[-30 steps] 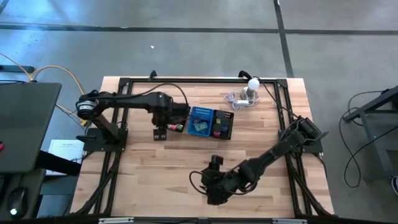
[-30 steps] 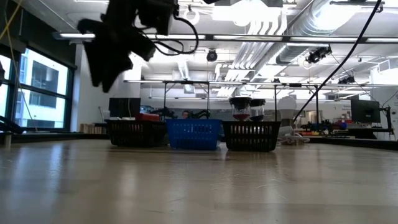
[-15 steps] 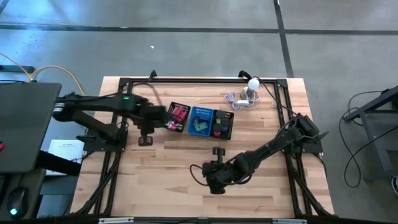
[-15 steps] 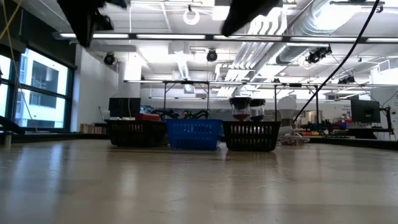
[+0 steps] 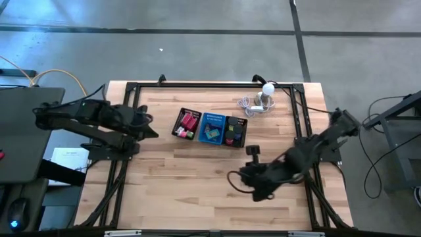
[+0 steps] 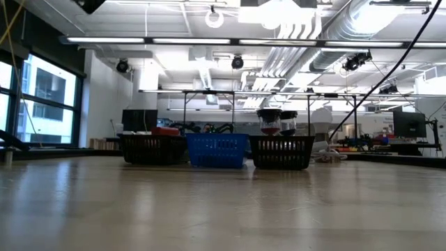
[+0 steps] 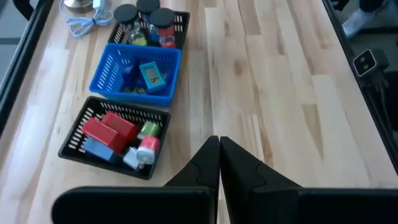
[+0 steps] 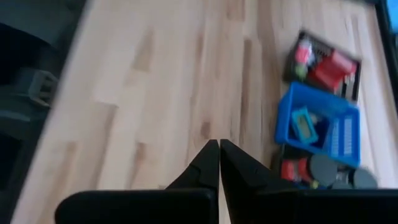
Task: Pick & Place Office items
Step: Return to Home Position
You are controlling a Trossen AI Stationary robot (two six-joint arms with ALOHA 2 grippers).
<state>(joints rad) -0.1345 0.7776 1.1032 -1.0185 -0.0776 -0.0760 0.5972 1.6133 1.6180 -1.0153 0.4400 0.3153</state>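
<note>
three mesh bins (image 7: 132, 98) hold blocky office items (image 7: 111, 130); left gripper (image 7: 219, 139), right gripper (image 8: 219, 143) closed.

The pale plank-wood bench (image 5: 197, 178) looks smooth with a soft sheen. The black mesh bin (image 7: 73, 138) and blue mesh bin (image 7: 106, 65) look like matt plastic; the red blocks (image 7: 111, 129) in the black one are smooth, glossy plastic.
</note>
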